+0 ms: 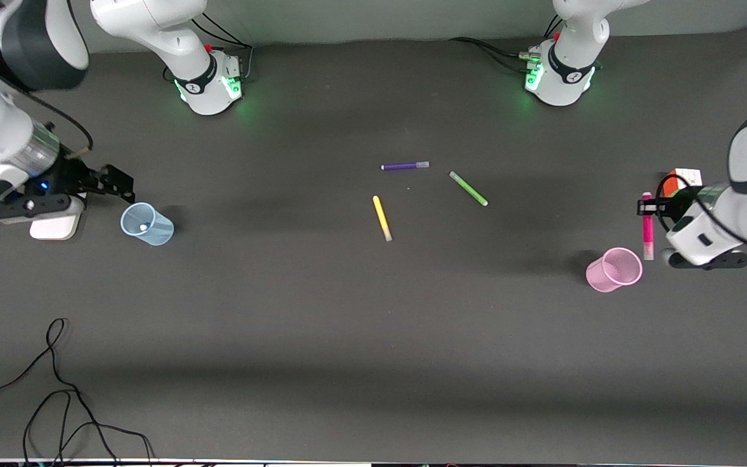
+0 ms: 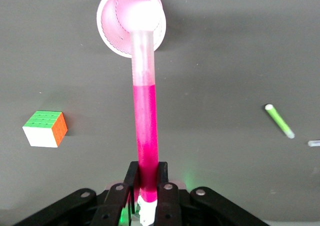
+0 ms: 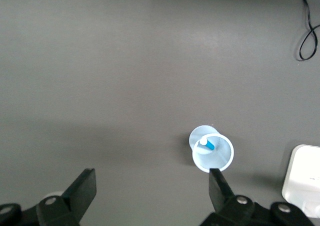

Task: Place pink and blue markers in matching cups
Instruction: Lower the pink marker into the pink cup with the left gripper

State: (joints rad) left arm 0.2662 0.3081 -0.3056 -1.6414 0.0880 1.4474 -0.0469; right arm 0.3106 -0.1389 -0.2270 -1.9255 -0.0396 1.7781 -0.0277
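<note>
Holding pink marker (image 2: 145,131) in left tool (image 2: 148,186), blue marker (image 3: 206,145) visible inside blue cup (image 3: 212,149).

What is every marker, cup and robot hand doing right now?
pink marker: upright, gripped, not yet in cup
left gripper: jaws shut on pink marker
pink cup: upright, empty
blue marker: inside blue cup
blue cup: upright
right gripper: jaws open, empty

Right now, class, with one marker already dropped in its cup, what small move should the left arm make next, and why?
Probably shift the left gripper until the pink marker hangs centred over the pink cup, then lower it. The marker is clamped upright, beside the cup's rim rather than inside it. The blue marker already stands in the blue cup; the right gripper is open above it.
</note>
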